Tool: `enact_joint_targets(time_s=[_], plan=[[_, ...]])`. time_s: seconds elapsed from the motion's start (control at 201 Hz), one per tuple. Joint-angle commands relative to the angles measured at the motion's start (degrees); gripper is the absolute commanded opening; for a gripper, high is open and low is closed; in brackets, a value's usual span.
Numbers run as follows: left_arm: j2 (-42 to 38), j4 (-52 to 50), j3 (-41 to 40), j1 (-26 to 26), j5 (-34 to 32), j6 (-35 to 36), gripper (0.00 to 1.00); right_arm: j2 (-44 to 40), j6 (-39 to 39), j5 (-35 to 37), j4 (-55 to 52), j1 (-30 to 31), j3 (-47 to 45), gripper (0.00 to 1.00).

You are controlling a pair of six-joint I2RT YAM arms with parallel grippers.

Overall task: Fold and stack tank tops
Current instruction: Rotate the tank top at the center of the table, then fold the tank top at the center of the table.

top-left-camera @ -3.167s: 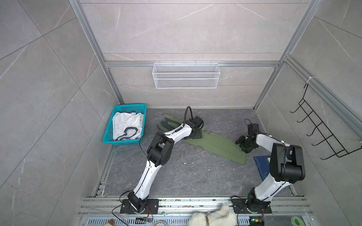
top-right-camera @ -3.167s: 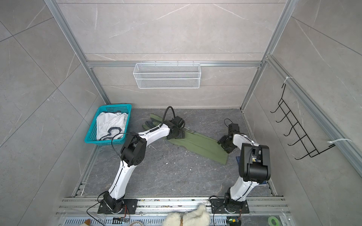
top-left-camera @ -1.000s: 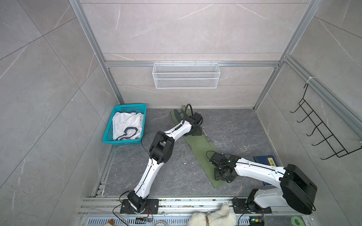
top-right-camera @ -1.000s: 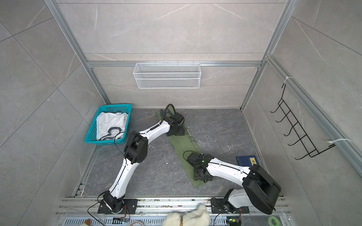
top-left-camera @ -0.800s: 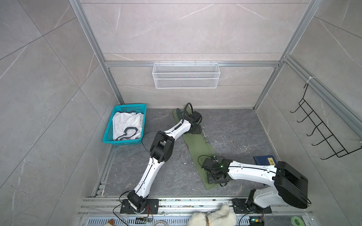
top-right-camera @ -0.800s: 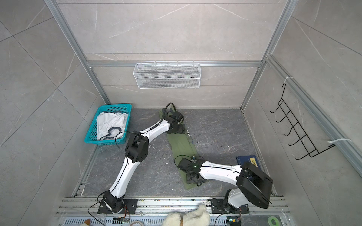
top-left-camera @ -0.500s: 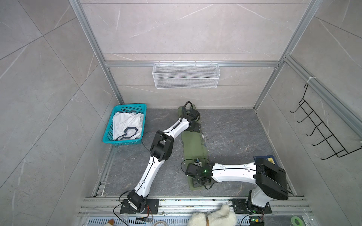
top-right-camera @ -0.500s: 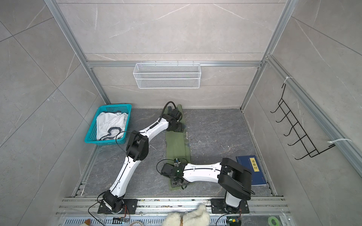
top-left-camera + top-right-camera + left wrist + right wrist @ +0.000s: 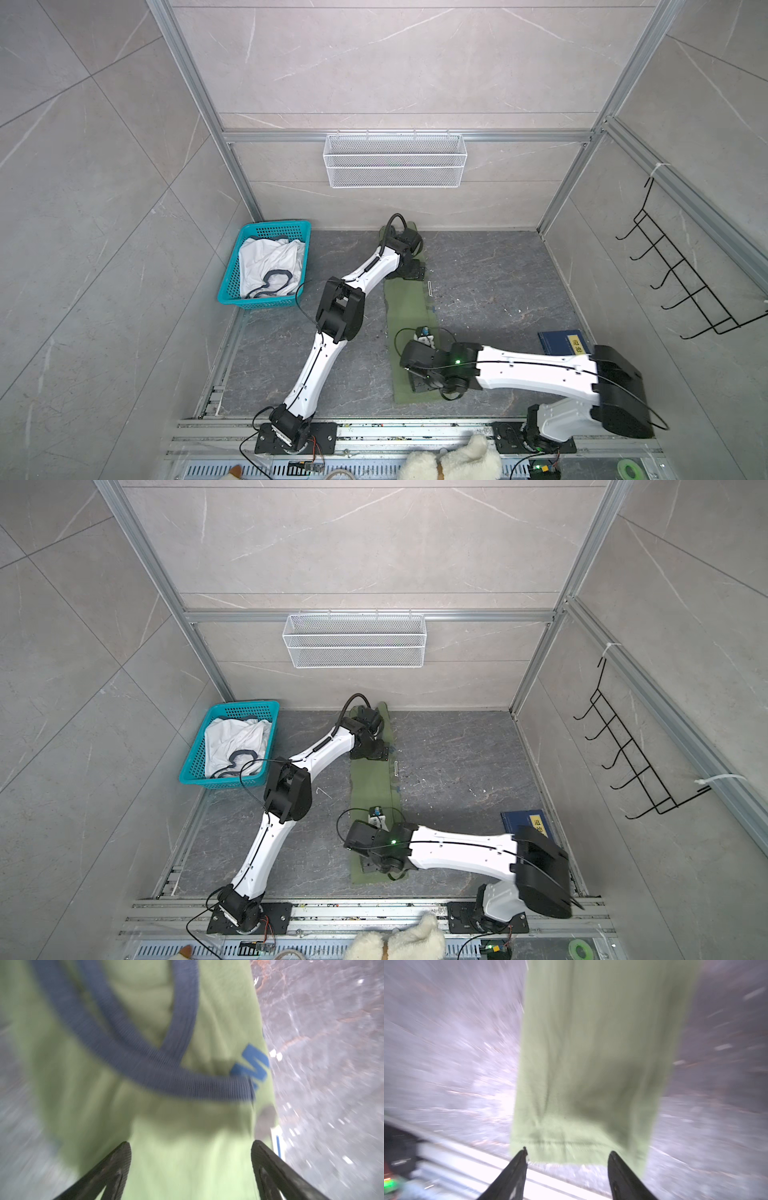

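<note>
Your L pincer is spread wide. Both fingers stand apart w/ nothing clamped btw them. It sits low over the strap end of the olive tank top. Just ahead of its tips the navy trim loops across the cloth, and a blue print shows at the cloth edge out past one finger. That view's blurred, so I can't tell if the tips press the fabric or hover just off it.

Your R pincer is part open, fingers clearly apart, no grip on anything. The hem lies right at its tips and the rest of the cloth runs straight away ahead of it. Whether the tips touch the hem I can't tell, as the pic's smeared.

In both top views the olive tank top is a long narrow strip lying flat on the surface. One end is under the L pincer and the other under the R pincer. The two pincers are well apart, w/ bare cloth btw them.

The white tank top is bunched in the teal basket. It's well apart from the L pincer and even farther from the R pincer. The blue board lies flat back behind the R pincer, beside that arm.
</note>
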Motion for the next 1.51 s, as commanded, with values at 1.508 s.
enact_joint_targets(time_s=[1.508], plan=[[-62.5,38.2,-98.4,-33.8,7.2,-52.4,0.54,-12.8,4.5,-26.8,27.4,-17.0,-36.9,0.44]])
